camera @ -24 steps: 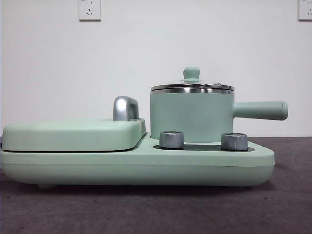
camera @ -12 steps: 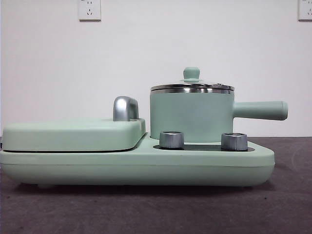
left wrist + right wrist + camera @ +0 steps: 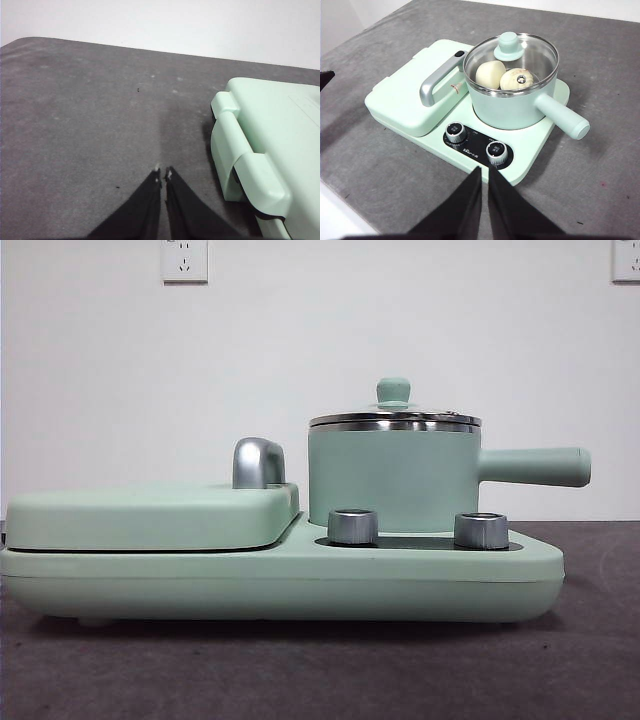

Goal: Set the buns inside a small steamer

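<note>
Inside the small steamer [image 3: 512, 102], under its glass lid [image 3: 510, 56], you can see both buns side by side: the smooth bun [image 3: 490, 74] and the ribbed bun [image 3: 516, 79], with the pot sitting on the mint-green cooker base [image 3: 530, 150] behind the two knobs [image 3: 497, 152]. Your right gripper [image 3: 484, 172] hangs above the grey table [image 3: 395, 180] in front of the cooker, jaws pressed together and empty. Your left gripper [image 3: 163, 172] is likewise closed on nothing, just beside the flat grill cover [image 3: 270, 145].
</note>
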Controlling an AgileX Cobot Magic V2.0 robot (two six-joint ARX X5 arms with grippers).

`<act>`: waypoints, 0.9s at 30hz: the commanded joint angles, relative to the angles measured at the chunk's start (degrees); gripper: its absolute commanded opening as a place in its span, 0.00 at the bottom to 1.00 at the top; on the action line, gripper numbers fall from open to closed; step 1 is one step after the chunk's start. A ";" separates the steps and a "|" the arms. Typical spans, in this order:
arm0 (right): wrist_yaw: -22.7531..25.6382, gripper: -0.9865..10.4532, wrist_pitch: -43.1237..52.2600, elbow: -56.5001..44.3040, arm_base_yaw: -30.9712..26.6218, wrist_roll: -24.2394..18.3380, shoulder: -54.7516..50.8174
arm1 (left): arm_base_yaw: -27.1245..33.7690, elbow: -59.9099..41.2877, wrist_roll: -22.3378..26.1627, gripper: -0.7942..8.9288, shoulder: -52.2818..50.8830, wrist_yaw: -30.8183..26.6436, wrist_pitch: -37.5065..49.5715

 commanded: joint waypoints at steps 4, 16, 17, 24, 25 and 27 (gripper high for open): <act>0.02 0.10 0.63 0.44 0.31 -0.42 0.07 | 0.07 -1.14 0.90 0.10 -0.02 -0.20 -0.39; 0.02 0.10 0.85 0.39 0.28 -0.42 0.04 | 0.07 -1.14 0.90 0.10 -0.02 -0.20 -0.39; 0.33 0.10 0.96 0.24 -0.24 -0.44 -0.04 | 0.07 -1.14 0.90 0.10 -0.02 -0.20 -0.39; 0.52 0.10 18.10 -13.77 -12.94 -1.25 -5.92 | 0.07 -1.14 0.87 0.10 -0.02 -0.20 -0.39; 0.70 0.10 22.97 -18.18 -15.26 -2.27 -7.78 | 0.07 -1.14 0.90 0.10 -0.02 -0.20 -0.39; 2.21 0.10 31.12 -25.73 -18.71 -4.11 -10.75 | 0.07 -1.14 0.87 0.10 -0.02 -0.20 -0.39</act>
